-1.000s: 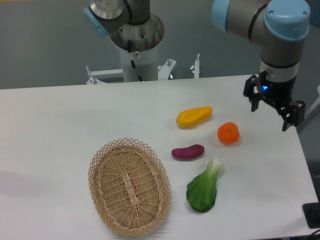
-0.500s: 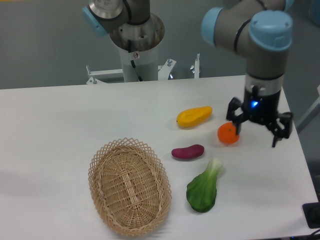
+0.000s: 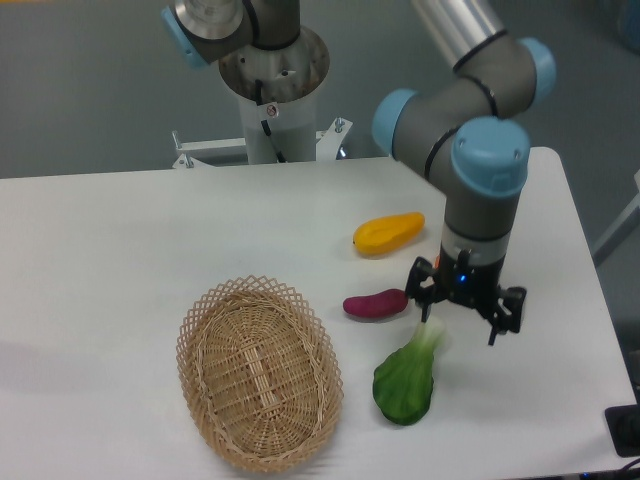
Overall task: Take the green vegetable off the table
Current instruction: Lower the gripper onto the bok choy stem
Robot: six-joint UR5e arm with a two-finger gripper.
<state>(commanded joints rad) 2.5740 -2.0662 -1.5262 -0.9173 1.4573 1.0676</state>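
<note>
The green vegetable [image 3: 406,376] lies on the white table [image 3: 120,260] at the front right, its dark leaf toward the front and its pale stalk pointing up and to the right. My gripper [image 3: 460,320] hangs open high above the stalk end, its fingers spread on either side and nothing between them. The arm's wrist covers the spot behind the gripper.
A woven basket [image 3: 260,372] sits left of the vegetable. A purple sweet potato [image 3: 375,303] lies just left of the gripper, and a yellow oblong fruit [image 3: 388,232] farther back. The table's right edge is close by.
The gripper has moved left and forward from the table's right edge to above the vegetable's stalk. The orange is now hidden behind the arm.
</note>
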